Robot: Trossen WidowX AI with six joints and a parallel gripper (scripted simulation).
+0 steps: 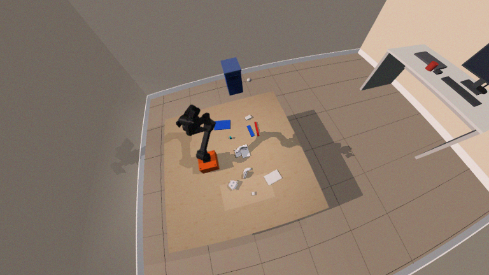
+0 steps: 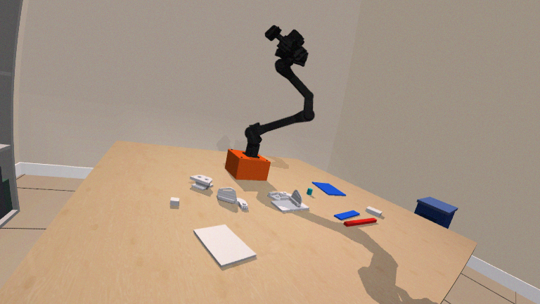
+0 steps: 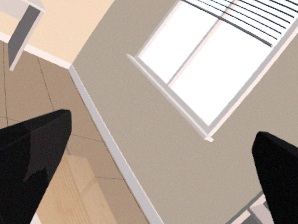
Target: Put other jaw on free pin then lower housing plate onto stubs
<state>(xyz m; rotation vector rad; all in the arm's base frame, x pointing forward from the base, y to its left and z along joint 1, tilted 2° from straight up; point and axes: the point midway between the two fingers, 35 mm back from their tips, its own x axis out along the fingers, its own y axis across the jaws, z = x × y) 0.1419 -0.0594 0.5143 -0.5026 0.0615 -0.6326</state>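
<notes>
The light grey base [image 1: 245, 153] [image 2: 287, 205] lies on the table in front of the orange arm base. One jaw [image 2: 297, 198] stands on it; the pins are too small to make out. The other jaw [image 1: 246, 172] [image 2: 227, 195] lies apart on the table, to the left of the base in the exterior view. The housing plate [image 1: 233, 184] [image 2: 201, 179], a light grey part with two holes, sits further left, away from both. My gripper [image 3: 165, 131] is open and empty in the wrist view, raised high above the table and far from these parts.
A white slab [image 1: 272, 177] [image 2: 224, 245] and a small white cube [image 1: 253, 193] [image 2: 174, 201] lie near the loose parts. A teal cylinder [image 2: 309, 191], blue plates [image 2: 329, 188] [image 2: 346, 214], a red bar [image 2: 360, 222] and a white block [image 2: 373, 211] lie on the other side.
</notes>
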